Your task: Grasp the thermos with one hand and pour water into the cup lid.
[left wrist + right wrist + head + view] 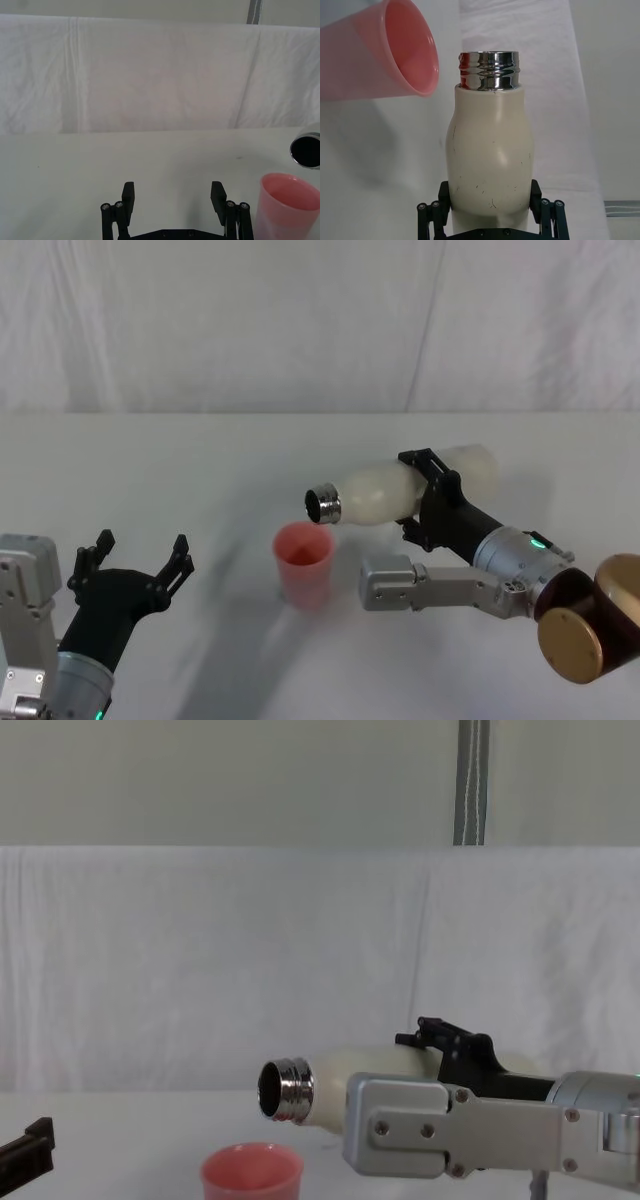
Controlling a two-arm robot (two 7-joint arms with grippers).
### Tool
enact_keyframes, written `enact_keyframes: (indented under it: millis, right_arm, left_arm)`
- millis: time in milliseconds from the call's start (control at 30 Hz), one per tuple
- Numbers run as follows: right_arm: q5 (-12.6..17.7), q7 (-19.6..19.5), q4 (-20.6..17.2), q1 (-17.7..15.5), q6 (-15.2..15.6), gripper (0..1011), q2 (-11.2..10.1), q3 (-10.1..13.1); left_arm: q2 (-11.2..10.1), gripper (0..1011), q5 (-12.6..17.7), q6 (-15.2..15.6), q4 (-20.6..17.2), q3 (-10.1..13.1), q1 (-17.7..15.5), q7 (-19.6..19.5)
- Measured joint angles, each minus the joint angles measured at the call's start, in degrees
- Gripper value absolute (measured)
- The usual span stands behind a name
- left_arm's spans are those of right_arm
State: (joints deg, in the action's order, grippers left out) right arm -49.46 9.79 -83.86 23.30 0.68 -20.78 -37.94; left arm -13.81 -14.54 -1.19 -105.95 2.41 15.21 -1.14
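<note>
While clamped around its middle by the right gripper (425, 502), tall cream-white cylindrical thermos (400, 490) lying nearly level above the white table (200, 470), long axis left-right, shiny threaded steel neck aimed left, just over the small salmon-pink cup lid (303, 562). No readable writing. Left gripper (135, 565) spread wide, near left, holding nothing.

Cream-white thermos (385, 491), salmon-pink cup lid (303, 562), white table (200, 470)

I can read no text, label, brand or number anywhere; the thermos (490, 165) and the cup lid (303, 562) look plain, as far as I can tell.
</note>
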Motion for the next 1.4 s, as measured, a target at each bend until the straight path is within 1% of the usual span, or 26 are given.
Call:
enact_keyframes:
  millis: [200, 400, 833, 1400]
  right_arm:
    - [-1.27, -1.12, 0.0, 0.17, -0.3, 951, -0.32, -0.21]
    - [-1.9, -1.38, 0.0, 0.33, -0.66, 951, -0.55, -0.46]
    - [-2.39, -1.17, -0.26, 0.64, -0.97, 951, -0.82, -0.85]
    - [-2.8, -0.33, -0.56, 0.91, -0.52, 951, -0.95, -1.11]
  left_arm:
    - [0.0, 1001, 0.0, 0.0, 0.0, 0.0, 0.0, 0.0]
    - [0.0, 1001, 0.0, 0.0, 0.0, 0.0, 0.0, 0.0]
    - [0.0, 1001, 0.0, 0.0, 0.0, 0.0, 0.0, 0.0]
    - [0.0, 1001, 0.0, 0.0, 0.0, 0.0, 0.0, 0.0]
